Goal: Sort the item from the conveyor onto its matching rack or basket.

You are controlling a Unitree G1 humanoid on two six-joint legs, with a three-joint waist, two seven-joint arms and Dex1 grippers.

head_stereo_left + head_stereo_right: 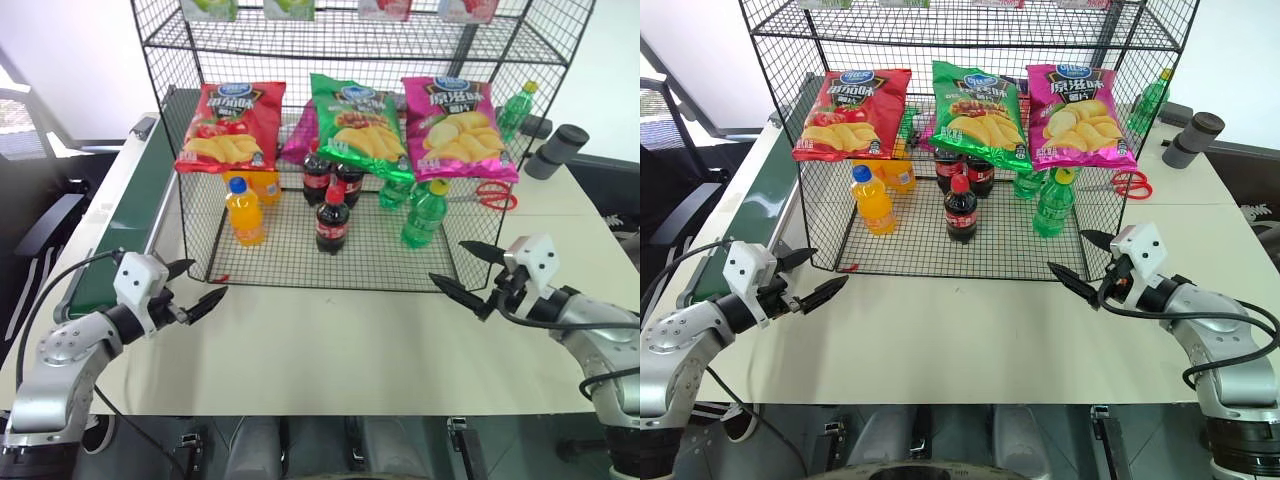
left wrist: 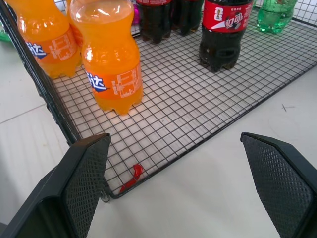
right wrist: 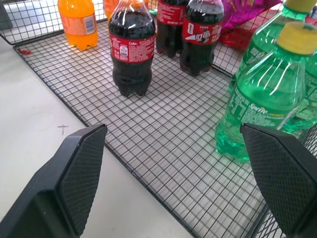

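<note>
Rack point(image 1: 190, 215) lower tier holds orange soda bottles point(image 1: 245, 212), cola bottles, green bottles point(image 1: 424, 214); chip bags point(image 1: 358, 122) hang above. Front cola bottle point(image 1: 332, 220) stands upright mid-tier, red cap up, red label, dark liquid. Conveyor point(image 1: 125, 215) beside rack. Left gripper point(image 1: 197, 285) and right gripper point(image 1: 466, 270) spread wide, empty, over the table point(image 1: 340, 340).
</note>
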